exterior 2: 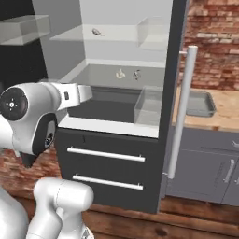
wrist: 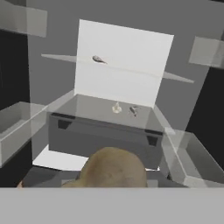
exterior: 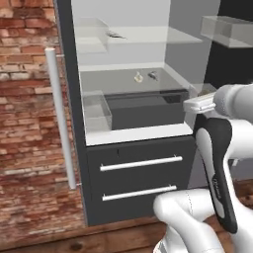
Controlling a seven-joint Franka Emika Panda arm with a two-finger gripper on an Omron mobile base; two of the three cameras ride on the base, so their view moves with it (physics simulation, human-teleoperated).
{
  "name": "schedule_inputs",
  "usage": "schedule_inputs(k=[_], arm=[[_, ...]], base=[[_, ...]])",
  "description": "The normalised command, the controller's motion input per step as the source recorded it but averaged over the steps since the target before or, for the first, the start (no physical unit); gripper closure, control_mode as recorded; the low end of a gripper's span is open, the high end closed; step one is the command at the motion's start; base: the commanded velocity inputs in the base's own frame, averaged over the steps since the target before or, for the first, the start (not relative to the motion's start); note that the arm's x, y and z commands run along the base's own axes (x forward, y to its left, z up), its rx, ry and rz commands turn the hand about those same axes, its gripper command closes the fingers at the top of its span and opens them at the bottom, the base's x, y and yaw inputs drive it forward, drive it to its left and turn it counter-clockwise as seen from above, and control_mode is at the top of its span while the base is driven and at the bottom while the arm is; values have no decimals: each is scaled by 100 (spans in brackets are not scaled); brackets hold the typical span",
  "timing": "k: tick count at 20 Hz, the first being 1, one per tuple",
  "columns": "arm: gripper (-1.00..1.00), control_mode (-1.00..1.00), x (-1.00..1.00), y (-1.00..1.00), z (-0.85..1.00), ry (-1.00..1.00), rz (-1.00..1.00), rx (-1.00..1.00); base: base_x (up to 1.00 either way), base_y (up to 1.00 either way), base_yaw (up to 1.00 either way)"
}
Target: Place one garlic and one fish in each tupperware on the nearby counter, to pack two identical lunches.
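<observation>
A tan rounded garlic sits close at the bottom of the hand view, covering my fingertips. My gripper hangs in front of the open fridge, shut on this bulb. On the lower shelf a second garlic stands beside a small fish. Another fish lies on the upper glass shelf. In the right base view a grey tupperware rests on the wood-grain counter, right of the fridge.
A dark drawer fills the fridge's lower part, with clear bins beside it. Two handled freezer drawers lie below. A long door handle stands between fridge and counter. A brick wall is on the left.
</observation>
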Motion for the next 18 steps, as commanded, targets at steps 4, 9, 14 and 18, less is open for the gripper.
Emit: schedule_inputs(k=[4,9,14,18], arm=[[100,100,0,0,0,0,0,0],[100,100,0,0,0,0,0,0],[100,100,0,0,0,0,0,0],[100,100,0,0,0,0,0,0]], base=[[-79,-38,0],[-9,-89,0],[0,-100,0],[0,-100,0]])
